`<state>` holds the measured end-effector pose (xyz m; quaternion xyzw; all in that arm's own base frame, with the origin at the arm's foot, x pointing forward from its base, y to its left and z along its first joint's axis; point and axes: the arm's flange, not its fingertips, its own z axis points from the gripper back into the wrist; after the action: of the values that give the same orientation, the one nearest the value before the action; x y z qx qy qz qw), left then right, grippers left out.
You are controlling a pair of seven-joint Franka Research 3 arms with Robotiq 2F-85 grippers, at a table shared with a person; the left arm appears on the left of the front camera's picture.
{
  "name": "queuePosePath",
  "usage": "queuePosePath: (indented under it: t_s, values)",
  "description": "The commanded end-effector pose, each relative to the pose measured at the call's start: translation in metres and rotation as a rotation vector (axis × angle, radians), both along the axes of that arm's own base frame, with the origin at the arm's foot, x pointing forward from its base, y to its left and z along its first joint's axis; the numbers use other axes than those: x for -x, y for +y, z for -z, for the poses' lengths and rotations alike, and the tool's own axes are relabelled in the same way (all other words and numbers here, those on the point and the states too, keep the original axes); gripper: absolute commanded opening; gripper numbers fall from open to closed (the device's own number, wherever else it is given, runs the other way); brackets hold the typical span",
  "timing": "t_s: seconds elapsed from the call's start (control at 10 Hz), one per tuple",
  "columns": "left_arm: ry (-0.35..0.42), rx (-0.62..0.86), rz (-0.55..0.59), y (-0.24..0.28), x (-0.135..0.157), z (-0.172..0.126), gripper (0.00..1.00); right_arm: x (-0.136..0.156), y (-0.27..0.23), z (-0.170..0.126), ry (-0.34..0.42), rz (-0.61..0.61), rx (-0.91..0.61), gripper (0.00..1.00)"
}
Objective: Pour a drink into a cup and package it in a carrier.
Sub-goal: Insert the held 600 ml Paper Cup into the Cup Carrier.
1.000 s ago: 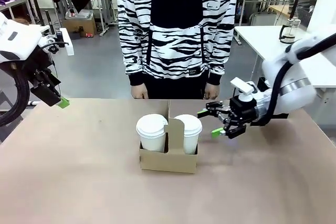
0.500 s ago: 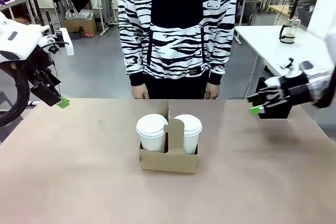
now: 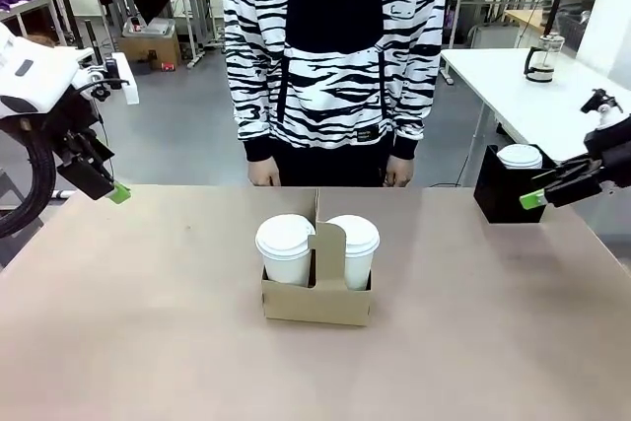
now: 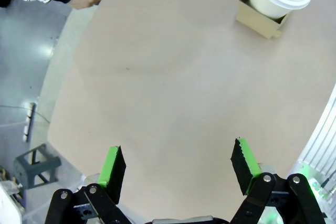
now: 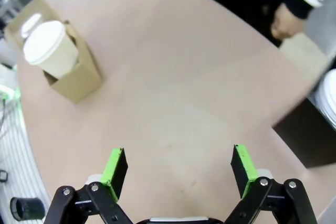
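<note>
On the table, middle: the carrier sits with two lidded cups in its slots, well apart from both claws.
Handling: likely light cardboard that flexes; with full cups it could tip or spill.
Hold: the upright handle between the cups looks best.
Look: brown, low, open-topped; white lids.
Left claw: spread, empty.
Right claw: spread, empty.

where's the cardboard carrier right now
In the front view the carrier sits mid-table, just in front of the person, with two lidded white cups in its slots and both claws well clear of it.
</note>
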<state>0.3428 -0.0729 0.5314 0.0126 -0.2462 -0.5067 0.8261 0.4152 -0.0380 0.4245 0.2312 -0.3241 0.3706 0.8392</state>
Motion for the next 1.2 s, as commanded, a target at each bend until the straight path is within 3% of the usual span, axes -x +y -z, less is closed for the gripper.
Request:
queuePosePath:
  t_s: [0.0, 0.2, 1.1]
  values:
    - [0.004, 0.008, -0.012, 0.0, 0.001, 0.0, 1.0, 0.015, 0.002, -0.007, 0.006, 0.112, 0.061, 1.0]
    - [0.004, 0.008, -0.012, 0.0, 0.001, 0.0, 1.0, 0.006, -0.005, -0.004, -0.009, 0.047, 0.025, 1.0]
    - [0.004, 0.008, -0.012, 0.0, 0.001, 0.0, 1.0, 0.006, -0.005, -0.004, -0.009, 0.047, 0.025, 1.0]
